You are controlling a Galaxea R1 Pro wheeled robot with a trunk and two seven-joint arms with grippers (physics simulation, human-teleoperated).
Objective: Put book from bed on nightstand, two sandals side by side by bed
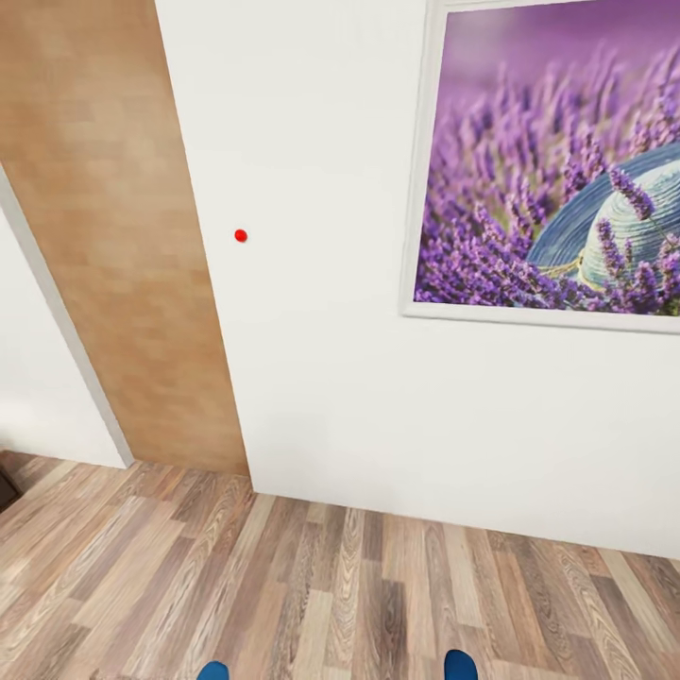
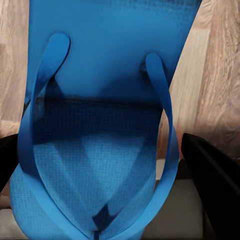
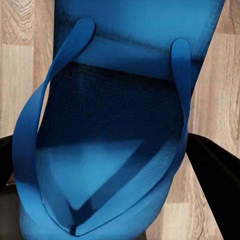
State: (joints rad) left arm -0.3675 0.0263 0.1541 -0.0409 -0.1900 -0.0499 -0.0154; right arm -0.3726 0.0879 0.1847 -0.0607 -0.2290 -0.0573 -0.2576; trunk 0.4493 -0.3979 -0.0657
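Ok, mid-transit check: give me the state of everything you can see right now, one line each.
Left sandal: held between the left gripper's dark fingers, strap side to the camera, above the wood floor.
Right sandal: held the same way between the right gripper's fingers.
Framed lavender picture: hanging on the white wall.
Wood-plank floor: bare where visible.

White wall (image 1: pixel 331 378) with framed lavender picture (image 1: pixel 557 170) blocks straight ahead; open wood-plank floor (image 1: pixel 283 586) below, tan wood-panelled gap (image 1: pixel 113 236) to the left.
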